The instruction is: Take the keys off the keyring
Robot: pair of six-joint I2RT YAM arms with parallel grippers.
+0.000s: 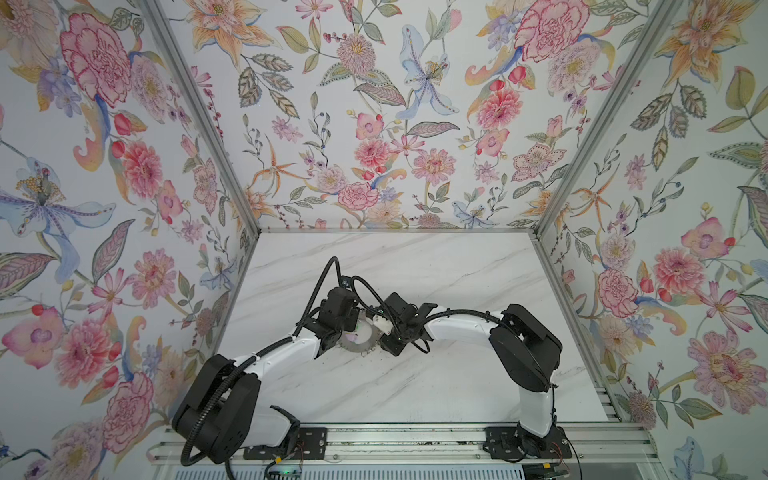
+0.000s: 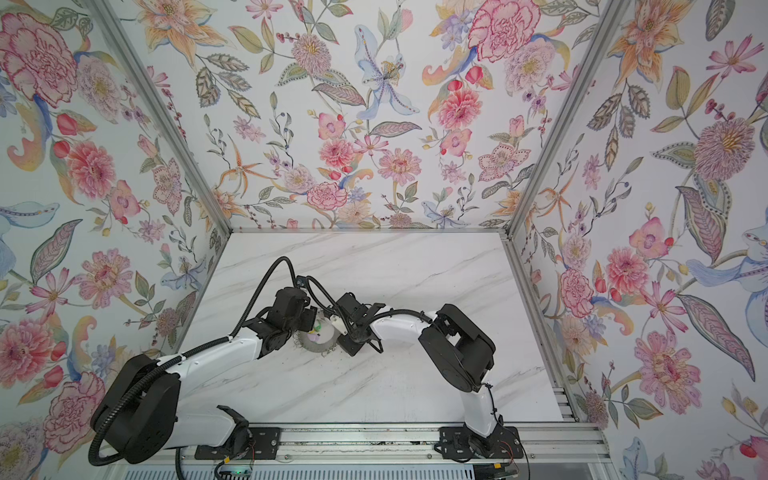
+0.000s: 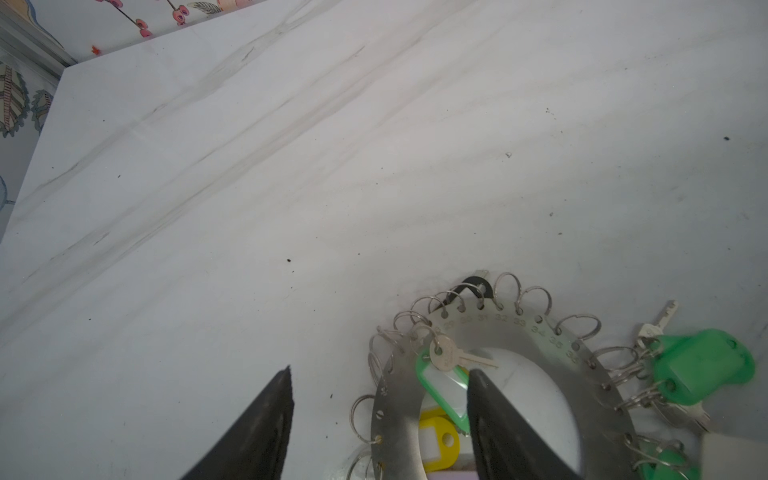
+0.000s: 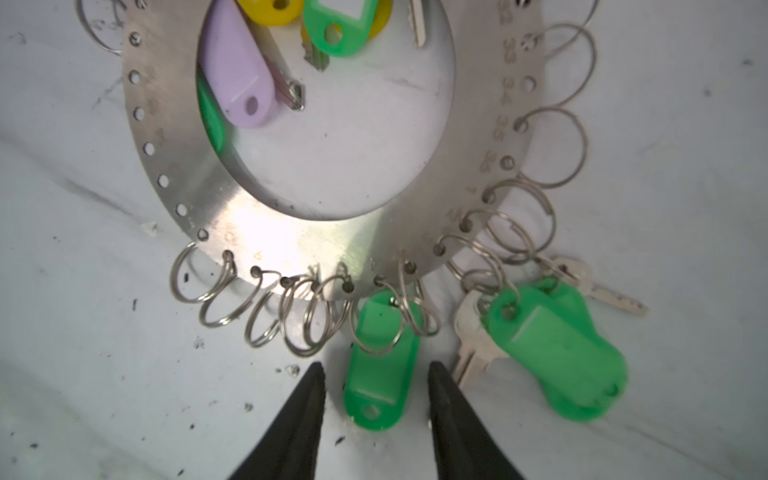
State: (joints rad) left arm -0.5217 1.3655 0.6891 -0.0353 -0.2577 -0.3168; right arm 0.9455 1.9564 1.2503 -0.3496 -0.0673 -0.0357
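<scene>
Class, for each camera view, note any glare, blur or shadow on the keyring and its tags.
Right wrist view: bright glare washes out the near rim of the keyring, and the paired green tags look soft. Left wrist view: dim, even light, and the same green tags are smeared. Both top views: the keyring is tiny, its loops barely resolved.

the large flat grey metal keyring (image 4: 299, 245) lies flat on the white marble tabletop (image 3: 249, 208), between the two grippers. the right gripper (image 4: 376, 365) sits just outside its rim. a green oblong plastic key tag (image 4: 380, 374), hooked on a rim loop, lies between the fingertips, touching neither. a pair of green tags with metal keys (image 4: 557, 353) lies just beside one fingertip. beyond, in the ring's hole, lies a lilac plastic tag (image 4: 239, 70). the left gripper (image 3: 381, 370) straddles the rim across the hole, one finger over the hole beside a small silver metal key (image 3: 453, 357), the other over bare tabletop.
</scene>
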